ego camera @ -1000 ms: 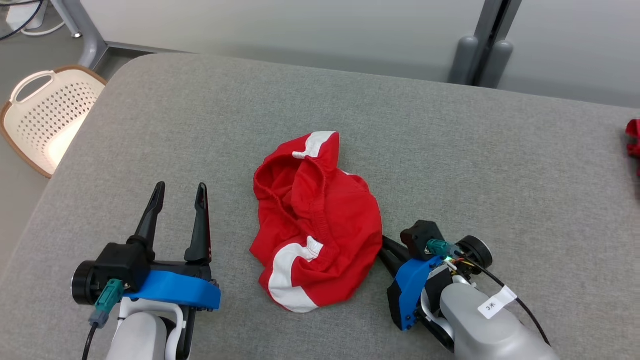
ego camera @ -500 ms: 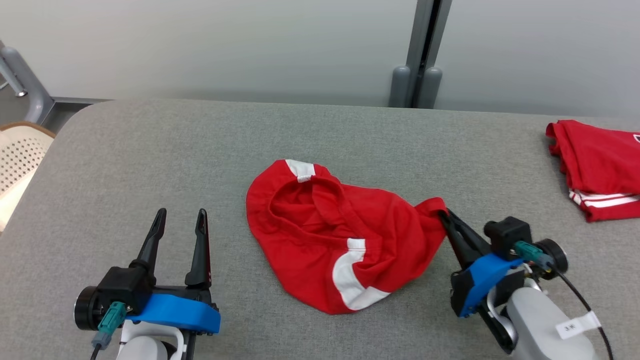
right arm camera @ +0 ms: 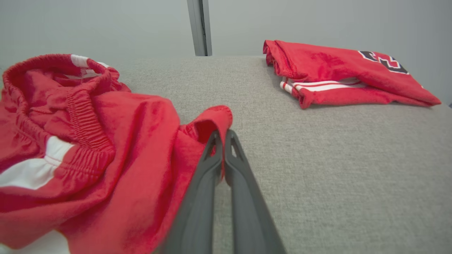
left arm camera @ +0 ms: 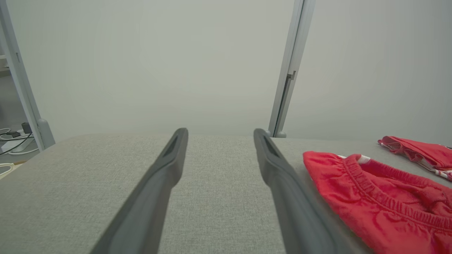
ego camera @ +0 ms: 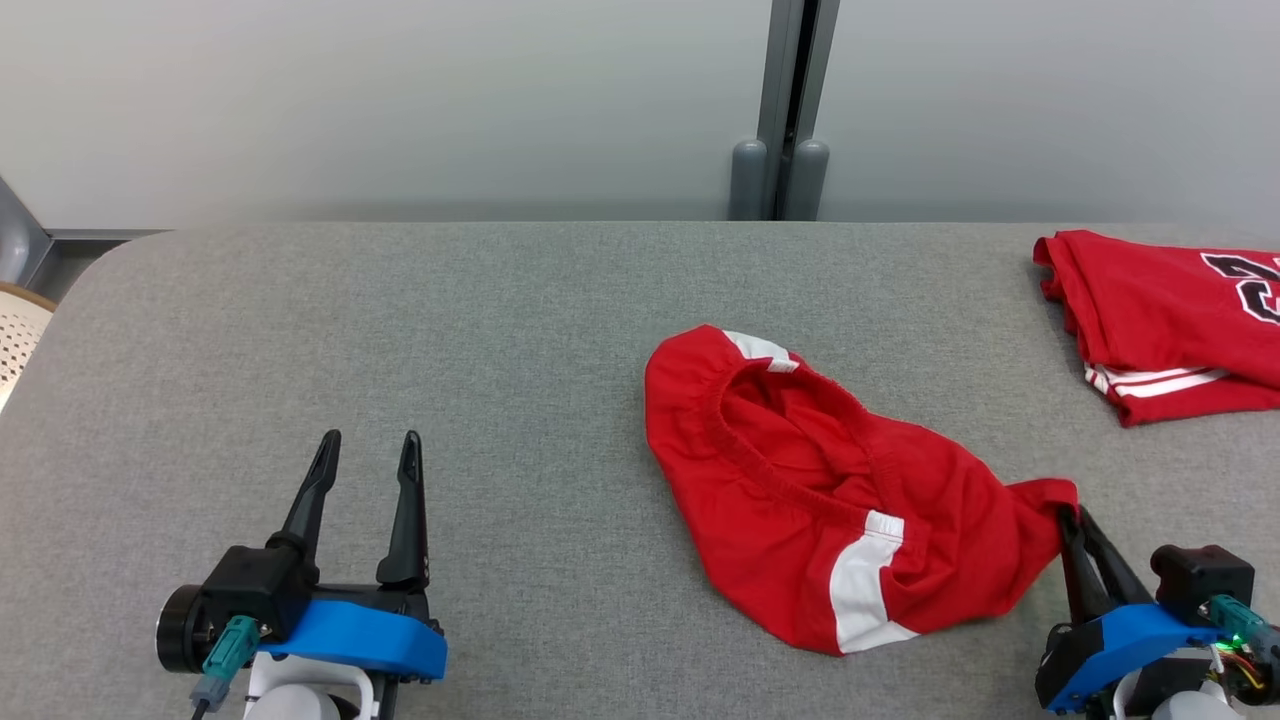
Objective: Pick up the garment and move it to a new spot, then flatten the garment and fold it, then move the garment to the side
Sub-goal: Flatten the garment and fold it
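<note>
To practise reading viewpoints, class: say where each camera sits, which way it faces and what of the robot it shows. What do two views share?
Head view: on the head, facing forward and down at the grey table; open left pincer, right pincer shut on the red shorts.
Left wrist view: on that wrist, facing along the left pincer across the table.
Right wrist view: on that wrist, facing along the right pincer at the pinched shorts.
Shared: both wrist views show the shorts and the folded jersey.

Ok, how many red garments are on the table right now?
2. The crumpled red shorts lie right of centre, one edge pinched in the right end effector; the folded red jersey sits far right on the table, partly cut off.
</note>
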